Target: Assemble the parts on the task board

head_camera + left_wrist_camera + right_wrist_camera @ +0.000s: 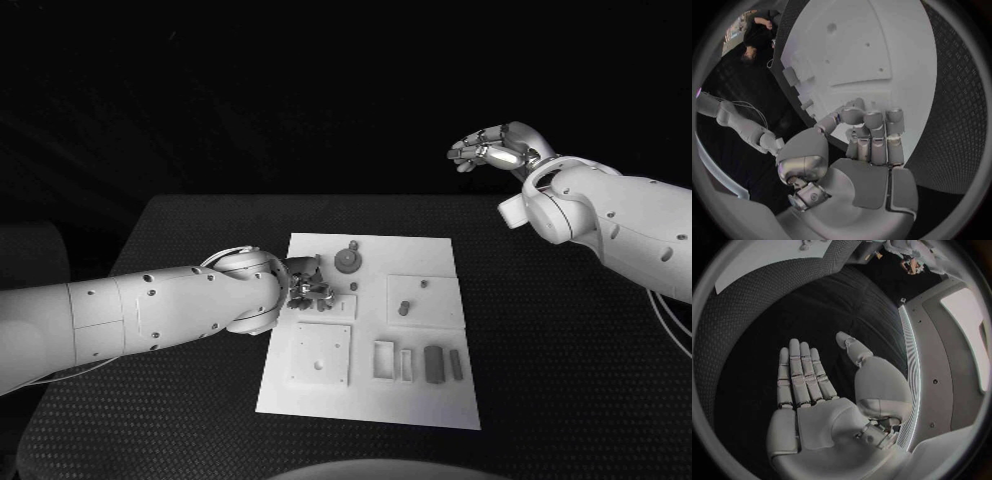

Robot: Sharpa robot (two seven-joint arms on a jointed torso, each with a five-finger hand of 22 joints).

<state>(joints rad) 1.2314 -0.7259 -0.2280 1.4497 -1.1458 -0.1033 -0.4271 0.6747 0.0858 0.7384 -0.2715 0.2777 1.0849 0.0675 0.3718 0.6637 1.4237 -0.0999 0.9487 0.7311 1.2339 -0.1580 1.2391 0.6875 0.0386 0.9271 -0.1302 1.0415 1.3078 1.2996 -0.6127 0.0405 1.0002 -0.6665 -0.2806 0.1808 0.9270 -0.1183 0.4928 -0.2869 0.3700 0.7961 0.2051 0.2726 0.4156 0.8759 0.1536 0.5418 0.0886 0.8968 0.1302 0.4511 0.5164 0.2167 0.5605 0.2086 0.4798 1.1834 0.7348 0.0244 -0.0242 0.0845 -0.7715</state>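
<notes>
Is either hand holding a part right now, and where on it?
The right hand is flat, open and holds nothing. The left hand is curled over the task board; whether it holds a part cannot be told.

No readable text, labels, numbers or signs anywhere

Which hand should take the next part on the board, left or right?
Left, probably. The left hand is already at the task board's left edge, fingers curled down beside the parts. The right hand is raised beyond the table's far right, empty, fingers extended.
</notes>
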